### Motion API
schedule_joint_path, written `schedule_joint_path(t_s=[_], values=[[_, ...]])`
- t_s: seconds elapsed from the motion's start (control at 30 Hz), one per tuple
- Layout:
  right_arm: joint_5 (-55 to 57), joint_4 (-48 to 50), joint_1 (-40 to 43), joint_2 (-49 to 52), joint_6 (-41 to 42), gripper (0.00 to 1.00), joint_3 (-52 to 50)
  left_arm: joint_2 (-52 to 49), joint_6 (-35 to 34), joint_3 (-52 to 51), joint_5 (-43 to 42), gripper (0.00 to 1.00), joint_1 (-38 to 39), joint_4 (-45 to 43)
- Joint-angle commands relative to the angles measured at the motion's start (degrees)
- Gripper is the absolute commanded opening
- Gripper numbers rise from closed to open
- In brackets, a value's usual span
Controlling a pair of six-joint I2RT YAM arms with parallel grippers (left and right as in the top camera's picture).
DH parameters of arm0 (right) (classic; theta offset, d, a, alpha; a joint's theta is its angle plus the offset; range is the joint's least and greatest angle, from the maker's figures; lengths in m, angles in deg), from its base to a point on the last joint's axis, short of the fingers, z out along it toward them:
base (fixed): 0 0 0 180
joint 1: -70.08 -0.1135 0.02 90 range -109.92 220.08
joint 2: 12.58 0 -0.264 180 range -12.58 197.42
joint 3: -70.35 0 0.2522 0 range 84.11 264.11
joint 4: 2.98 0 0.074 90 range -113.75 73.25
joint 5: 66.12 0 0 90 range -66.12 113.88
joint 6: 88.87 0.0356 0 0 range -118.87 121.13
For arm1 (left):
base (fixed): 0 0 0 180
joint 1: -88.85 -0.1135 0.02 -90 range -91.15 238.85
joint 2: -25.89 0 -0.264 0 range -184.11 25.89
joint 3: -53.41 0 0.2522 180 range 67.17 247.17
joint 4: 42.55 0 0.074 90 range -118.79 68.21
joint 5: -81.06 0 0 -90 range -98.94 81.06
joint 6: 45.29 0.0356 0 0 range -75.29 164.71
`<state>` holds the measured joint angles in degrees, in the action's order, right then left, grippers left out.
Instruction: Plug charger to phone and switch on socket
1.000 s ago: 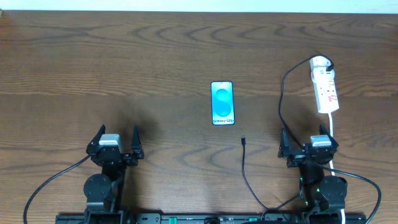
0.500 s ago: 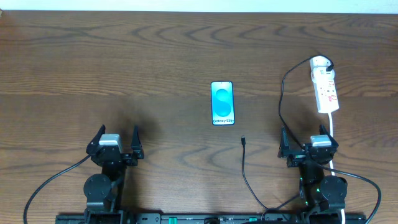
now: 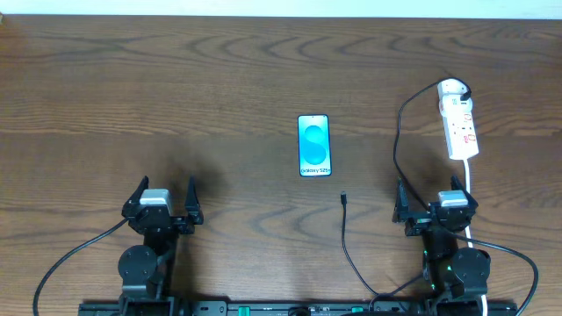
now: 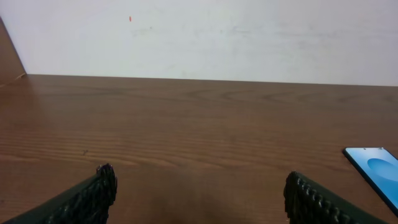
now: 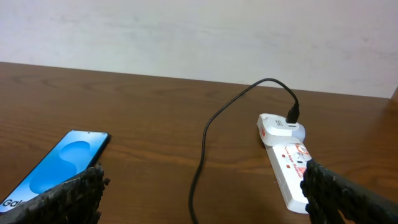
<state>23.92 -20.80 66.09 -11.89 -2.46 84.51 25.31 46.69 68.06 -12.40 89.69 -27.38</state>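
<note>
The phone lies flat at mid-table, blue screen up; it also shows in the left wrist view and the right wrist view. The charger cable's black plug tip lies loose below and right of the phone. The cable runs up to an adapter in the white socket strip, which also shows in the right wrist view. My left gripper is open and empty at the front left. My right gripper is open and empty, just in front of the strip.
The strip's thick white cord runs down past my right arm. The black cable trails to the front edge. A pale wall stands behind the table's far edge.
</note>
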Motion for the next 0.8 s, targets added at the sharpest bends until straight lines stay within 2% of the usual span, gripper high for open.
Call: schedule_joint_path(t_s=[0.0, 0.4, 0.43, 0.5, 0.53, 0.6, 0.7, 0.77], values=[[0.5, -0.3, 0.3, -0.2, -0.5, 0.99, -0.1, 0.2, 1.0, -0.7, 0.5, 0.88, -0.3, 2.4], [0.5, -0.3, 0.3, -0.2, -0.5, 0.99, -0.1, 0.2, 0.0, -0.6, -0.5, 0.88, -0.3, 2.4], [0.5, -0.3, 0.3, -0.2, -0.5, 0.99, -0.1, 0.2, -2.8, -0.6, -2.6, 0.88, -0.3, 2.3], [0.5, -0.3, 0.3, -0.2, -0.5, 0.99, -0.1, 0.2, -13.2, -0.6, -9.1, 0.88, -0.3, 1.6], [0.5, -0.3, 0.3, -0.2, -0.5, 0.99, -0.1, 0.2, -22.7, -0.6, -14.9, 0.88, -0.2, 1.1], [0.5, -0.3, 0.3, -0.2, -0.5, 0.99, -0.1, 0.1, -33.8, -0.6, -20.8, 0.88, -0.2, 0.9], [0.5, -0.3, 0.3, -0.2, -0.5, 0.99, -0.1, 0.1, -42.2, -0.6, -24.6, 0.88, -0.2, 0.5], [0.5, -0.3, 0.3, -0.2, -0.5, 0.99, -0.1, 0.1, -44.5, -0.6, -24.4, 0.88, -0.2, -1.1]])
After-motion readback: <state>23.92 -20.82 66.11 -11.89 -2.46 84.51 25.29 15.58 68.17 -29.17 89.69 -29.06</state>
